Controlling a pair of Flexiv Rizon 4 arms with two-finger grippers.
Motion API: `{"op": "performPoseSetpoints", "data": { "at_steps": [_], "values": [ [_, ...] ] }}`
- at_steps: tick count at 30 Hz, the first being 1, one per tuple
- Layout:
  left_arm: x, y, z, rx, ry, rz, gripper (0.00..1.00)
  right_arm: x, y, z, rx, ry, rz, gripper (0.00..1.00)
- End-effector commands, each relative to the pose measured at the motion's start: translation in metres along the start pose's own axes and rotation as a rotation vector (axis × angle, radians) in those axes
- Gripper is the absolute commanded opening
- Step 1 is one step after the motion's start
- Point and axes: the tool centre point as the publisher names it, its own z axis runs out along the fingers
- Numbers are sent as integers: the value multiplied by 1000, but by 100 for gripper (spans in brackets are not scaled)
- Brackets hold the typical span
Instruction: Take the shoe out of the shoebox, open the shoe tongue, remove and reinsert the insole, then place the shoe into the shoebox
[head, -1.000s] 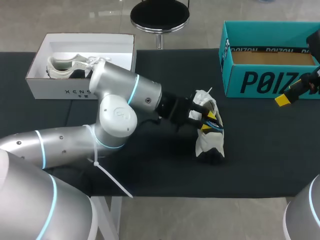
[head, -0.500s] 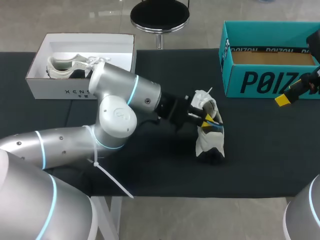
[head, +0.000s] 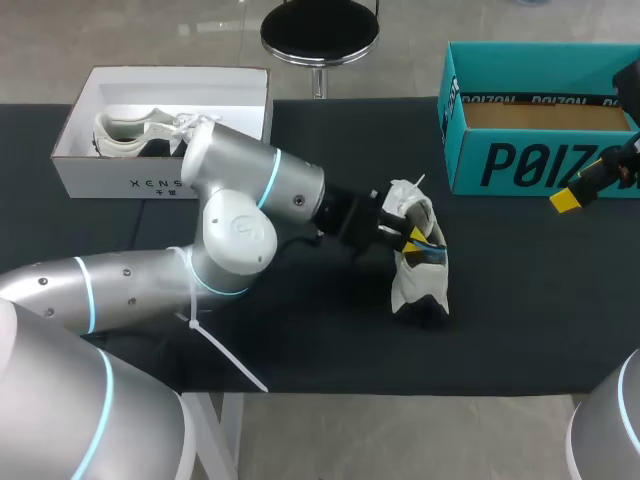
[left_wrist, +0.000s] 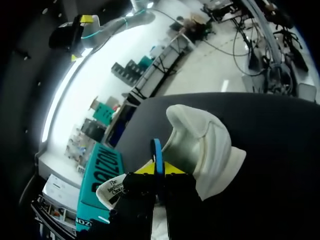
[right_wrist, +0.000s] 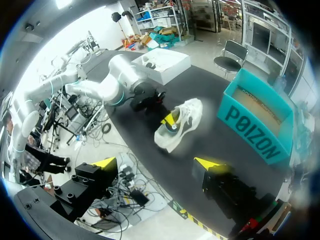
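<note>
A white shoe (head: 420, 270) lies on the black table, mid-right, its opening turned toward my left arm. My left gripper (head: 412, 238) is at the shoe's mouth. In the left wrist view its yellow tips (left_wrist: 159, 168) are shut on the thin edge of a blue insole (left_wrist: 156, 152), which stands up out of the shoe (left_wrist: 207, 145). The teal shoebox (head: 540, 150) stands open at the back right. My right gripper (right_wrist: 157, 165) hangs open and empty, high and well back from the shoe (right_wrist: 181, 122); in the head view only one yellow tip (head: 566, 200) shows, in front of the teal box.
A white shoebox (head: 165, 125) at the back left holds another pale shoe (head: 130, 135). My left arm (head: 250, 200) lies across the table's left half. Bare black tabletop (head: 530, 300) stretches in front of the teal box.
My left gripper's fingers have come together on the blue insole at the shoe's mouth. The shoe and my right arm have stayed where they were.
</note>
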Motion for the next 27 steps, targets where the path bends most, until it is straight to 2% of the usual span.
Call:
{"op": "performPoseSetpoints", "data": {
  "at_steps": [1,2,18,22,23,24,25,26,27],
  "values": [
    [-5,-7,-7,3,41,3,75,-1,2,1,4,1,0,100],
    [-6,-11,-8,-2,54,14,100,-1,2,1,4,1,0,100],
    [-31,-48,-26,24,175,149,100,-1,2,1,4,1,0,100],
    [-33,-48,-32,17,280,129,100,-1,2,1,4,1,0,100],
    [-33,-46,-34,16,300,122,87,-1,2,1,4,1,0,100],
    [-32,-44,-37,17,330,122,44,-1,2,1,4,1,0,100],
    [-32,-43,-38,11,375,122,20,-1,2,1,4,1,0,100],
    [-31,-41,-40,-8,419,130,0,-1,2,1,4,1,0,100],
    [-30,-39,-41,-35,454,141,0,-1,2,1,4,1,0,100]
  ]
}}
